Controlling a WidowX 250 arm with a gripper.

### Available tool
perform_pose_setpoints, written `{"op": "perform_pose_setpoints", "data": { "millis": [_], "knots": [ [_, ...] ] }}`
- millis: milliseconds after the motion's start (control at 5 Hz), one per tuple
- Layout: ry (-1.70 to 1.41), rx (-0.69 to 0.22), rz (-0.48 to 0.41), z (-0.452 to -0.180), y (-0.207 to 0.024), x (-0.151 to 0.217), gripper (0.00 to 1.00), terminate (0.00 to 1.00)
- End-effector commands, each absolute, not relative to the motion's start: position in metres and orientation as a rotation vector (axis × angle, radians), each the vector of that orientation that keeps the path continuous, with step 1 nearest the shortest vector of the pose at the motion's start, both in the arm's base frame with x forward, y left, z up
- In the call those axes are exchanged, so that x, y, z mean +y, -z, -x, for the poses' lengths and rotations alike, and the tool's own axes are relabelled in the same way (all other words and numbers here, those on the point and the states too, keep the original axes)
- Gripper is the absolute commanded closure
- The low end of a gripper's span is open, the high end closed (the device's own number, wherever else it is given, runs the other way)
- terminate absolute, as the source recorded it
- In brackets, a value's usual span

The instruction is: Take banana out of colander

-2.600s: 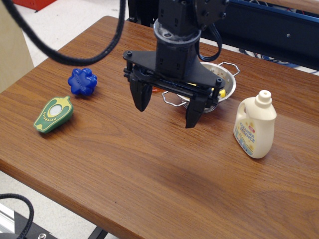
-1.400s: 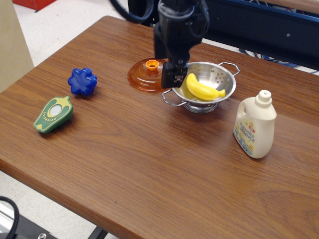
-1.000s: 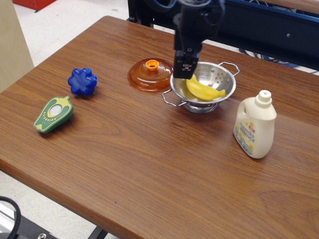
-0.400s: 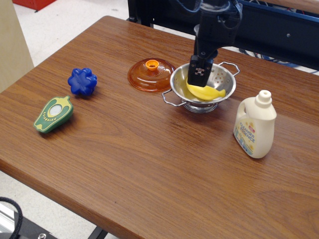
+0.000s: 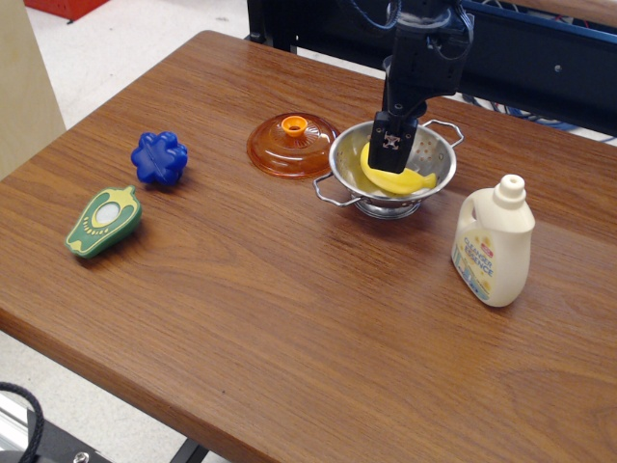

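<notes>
Banana (image 5: pixel 405 180), smooth bright yellow, curved, inside steel colander (image 5: pixel 436 154)

Jaws hide the banana (image 5: pixel 405 180) middle

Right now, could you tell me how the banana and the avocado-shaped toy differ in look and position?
The banana is plain bright yellow and curved; the avocado toy is green with a yellow face and pear-shaped. The banana lies inside the colander with the gripper directly over its middle; the avocado toy lies flat on the bare table, far from the arm. Both look like smooth plastic play food.
</notes>
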State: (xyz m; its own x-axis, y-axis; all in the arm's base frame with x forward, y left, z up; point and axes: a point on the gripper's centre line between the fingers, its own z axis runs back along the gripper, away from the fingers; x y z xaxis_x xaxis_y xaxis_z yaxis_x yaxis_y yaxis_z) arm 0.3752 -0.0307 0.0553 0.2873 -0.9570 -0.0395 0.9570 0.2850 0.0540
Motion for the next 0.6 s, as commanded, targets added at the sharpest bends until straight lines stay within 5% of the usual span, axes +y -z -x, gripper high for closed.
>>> {"op": "perform_pose_setpoints", "data": {
  "millis": [0, 400],
  "knots": [
    [1.282, -0.027, -0.118, -0.390, -0.055, -0.049, 0.00, 0.00],
    [1.299, 0.001, -0.120, -0.385, -0.037, -0.052, 0.00, 0.00]
  ]
}}
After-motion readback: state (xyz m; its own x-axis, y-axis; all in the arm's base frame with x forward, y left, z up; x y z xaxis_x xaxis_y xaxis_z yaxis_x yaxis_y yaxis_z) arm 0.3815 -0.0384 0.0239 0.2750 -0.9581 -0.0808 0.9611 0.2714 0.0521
